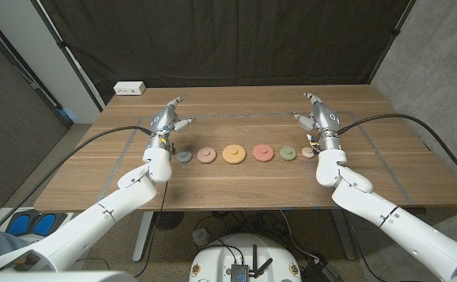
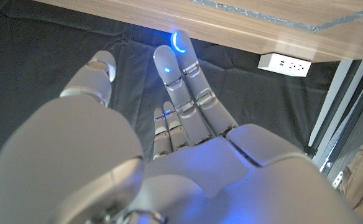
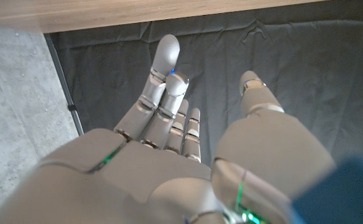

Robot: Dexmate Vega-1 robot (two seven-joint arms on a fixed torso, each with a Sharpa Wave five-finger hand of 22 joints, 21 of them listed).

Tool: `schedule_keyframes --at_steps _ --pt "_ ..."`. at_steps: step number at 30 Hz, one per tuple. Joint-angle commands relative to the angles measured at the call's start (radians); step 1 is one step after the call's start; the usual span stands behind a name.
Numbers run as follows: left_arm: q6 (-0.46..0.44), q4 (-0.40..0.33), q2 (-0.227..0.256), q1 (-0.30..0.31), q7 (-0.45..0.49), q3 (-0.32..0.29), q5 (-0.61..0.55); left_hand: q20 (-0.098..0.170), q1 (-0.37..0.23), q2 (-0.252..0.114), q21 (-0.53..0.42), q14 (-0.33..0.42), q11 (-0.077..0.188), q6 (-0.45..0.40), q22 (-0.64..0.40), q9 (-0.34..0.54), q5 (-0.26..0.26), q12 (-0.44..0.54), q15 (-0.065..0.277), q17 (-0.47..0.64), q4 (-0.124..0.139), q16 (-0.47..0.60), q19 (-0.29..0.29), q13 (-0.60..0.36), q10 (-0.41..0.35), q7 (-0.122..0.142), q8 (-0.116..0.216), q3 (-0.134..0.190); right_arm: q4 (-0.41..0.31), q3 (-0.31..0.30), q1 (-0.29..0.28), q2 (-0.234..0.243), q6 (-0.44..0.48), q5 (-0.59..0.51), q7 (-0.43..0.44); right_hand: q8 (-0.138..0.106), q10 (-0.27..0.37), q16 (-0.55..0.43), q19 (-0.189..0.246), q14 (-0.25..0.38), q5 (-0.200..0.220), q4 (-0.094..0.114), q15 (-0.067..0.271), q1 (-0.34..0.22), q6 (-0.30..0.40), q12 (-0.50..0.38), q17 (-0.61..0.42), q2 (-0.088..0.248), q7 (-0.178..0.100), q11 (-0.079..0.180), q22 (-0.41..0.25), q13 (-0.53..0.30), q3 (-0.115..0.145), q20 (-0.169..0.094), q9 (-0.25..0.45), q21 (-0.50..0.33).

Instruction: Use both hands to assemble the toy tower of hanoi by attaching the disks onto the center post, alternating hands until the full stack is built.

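Disks (image 1: 235, 153) — between both open hands

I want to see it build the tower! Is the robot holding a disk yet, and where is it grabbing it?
No. Left hand and right hand are both open and hold nothing.

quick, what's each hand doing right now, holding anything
Left hand: open, fingers extended, holding nothing.
Right hand: open, fingers extended, holding nothing.
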State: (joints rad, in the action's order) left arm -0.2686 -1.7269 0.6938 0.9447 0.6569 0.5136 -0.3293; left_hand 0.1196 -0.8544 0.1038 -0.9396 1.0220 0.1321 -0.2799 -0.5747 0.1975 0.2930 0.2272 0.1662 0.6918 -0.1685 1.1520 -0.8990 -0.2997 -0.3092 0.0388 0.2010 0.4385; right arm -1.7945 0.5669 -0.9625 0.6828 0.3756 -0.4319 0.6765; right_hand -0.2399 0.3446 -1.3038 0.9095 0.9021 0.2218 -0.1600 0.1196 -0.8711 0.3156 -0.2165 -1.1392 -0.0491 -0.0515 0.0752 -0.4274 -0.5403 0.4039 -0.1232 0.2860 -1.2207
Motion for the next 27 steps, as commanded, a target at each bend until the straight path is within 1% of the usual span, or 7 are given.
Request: schedule_keyframes --at_steps 1,9,11,14,19,24,27 --pt "-0.091 -0.021 0.006 -0.004 0.021 0.028 -0.091 0.092 -0.014 0.000 -0.007 -0.001 0.005 -0.001 -0.003 0.002 0.007 0.001 0.053 0.000 0.001 0.007 0.005 -0.003 0.000 0.003 0.000 -0.004 -0.007 0.063 0.028 0.011 0.101 -0.146 -0.010 0.003 -0.007 0.009 -0.006 -0.010 -0.001 0.001 0.099 -0.013 -0.002 0.004 0.004 0.003 -0.004 0.000 0.000 -0.006 -0.007 -0.090 0.005 -0.005" --pt "-0.121 -0.027 0.009 -0.003 0.028 0.031 -0.115 0.091 -0.017 -0.003 -0.011 -0.005 0.006 -0.002 -0.002 0.002 0.008 0.001 0.053 -0.005 0.002 0.009 0.008 -0.004 -0.001 0.005 0.000 -0.011 0.009 0.081 0.044 0.003 0.123 -0.178 -0.023 0.000 -0.012 0.016 -0.010 -0.017 -0.003 0.001 0.099 -0.021 0.001 0.003 0.017 0.006 -0.010 0.002 0.007 -0.013 -0.014 -0.090 0.010 -0.012" --pt "-0.137 -0.030 0.008 -0.005 0.030 0.036 -0.127 0.091 -0.018 -0.003 -0.011 -0.005 0.007 -0.003 -0.001 0.002 0.008 0.002 0.053 -0.006 0.003 0.009 0.009 -0.004 -0.003 0.005 0.000 -0.012 0.010 0.097 0.050 0.006 0.148 -0.211 -0.028 -0.001 -0.011 0.016 -0.012 -0.017 -0.003 0.001 0.099 -0.021 0.003 0.002 0.018 0.005 -0.009 0.002 0.009 -0.014 -0.015 -0.090 0.010 -0.012" --pt "-0.148 -0.031 0.001 -0.006 0.035 0.037 -0.131 0.091 -0.018 -0.004 -0.013 -0.007 0.010 -0.006 -0.001 0.002 0.009 0.003 0.053 -0.008 0.003 0.009 0.009 -0.004 -0.006 0.006 0.001 -0.015 -0.003 0.132 0.060 0.007 0.228 -0.293 -0.046 -0.001 -0.010 0.016 -0.012 -0.016 -0.003 0.001 0.099 -0.022 0.003 0.002 0.019 0.006 -0.010 0.003 0.010 -0.014 -0.016 -0.090 0.011 -0.012" --pt "-0.147 -0.026 -0.006 -0.009 0.043 0.044 -0.135 0.091 -0.020 -0.008 -0.017 -0.004 0.010 -0.012 0.000 0.002 0.009 0.004 0.053 -0.010 0.005 0.014 0.008 -0.005 -0.010 0.010 0.003 -0.019 -0.011 0.128 0.053 0.002 0.241 -0.293 -0.054 0.002 -0.014 0.013 -0.015 -0.012 -0.004 0.004 0.099 -0.019 -0.007 0.003 0.020 0.009 -0.017 0.014 0.015 -0.017 -0.020 -0.090 0.012 -0.012" --pt "-0.158 -0.042 0.011 -0.013 0.009 0.051 -0.141 0.092 -0.024 -0.011 -0.021 0.000 0.013 -0.016 0.001 0.002 0.010 0.005 0.053 -0.009 0.005 0.020 0.007 -0.006 -0.016 0.009 0.004 -0.023 -0.034 0.119 0.048 0.012 0.237 -0.277 -0.083 0.000 -0.008 0.012 -0.015 -0.009 -0.005 0.005 0.099 -0.020 -0.004 -0.001 0.021 0.011 -0.015 0.023 0.018 -0.020 -0.023 -0.090 0.014 -0.016" --pt "-0.186 -0.081 0.050 -0.024 -0.096 0.057 -0.128 0.091 -0.029 -0.013 -0.024 -0.003 0.004 -0.005 0.002 0.002 0.012 -0.002 0.053 -0.012 0.004 0.024 0.013 -0.007 0.000 0.006 -0.001 -0.028 -0.067 0.109 0.047 0.028 0.236 -0.249 -0.145 -0.008 -0.007 0.010 -0.016 -0.007 -0.006 0.005 0.099 -0.021 0.014 -0.001 0.020 0.012 -0.012 0.024 0.020 -0.022 -0.025 -0.090 0.016 -0.019"
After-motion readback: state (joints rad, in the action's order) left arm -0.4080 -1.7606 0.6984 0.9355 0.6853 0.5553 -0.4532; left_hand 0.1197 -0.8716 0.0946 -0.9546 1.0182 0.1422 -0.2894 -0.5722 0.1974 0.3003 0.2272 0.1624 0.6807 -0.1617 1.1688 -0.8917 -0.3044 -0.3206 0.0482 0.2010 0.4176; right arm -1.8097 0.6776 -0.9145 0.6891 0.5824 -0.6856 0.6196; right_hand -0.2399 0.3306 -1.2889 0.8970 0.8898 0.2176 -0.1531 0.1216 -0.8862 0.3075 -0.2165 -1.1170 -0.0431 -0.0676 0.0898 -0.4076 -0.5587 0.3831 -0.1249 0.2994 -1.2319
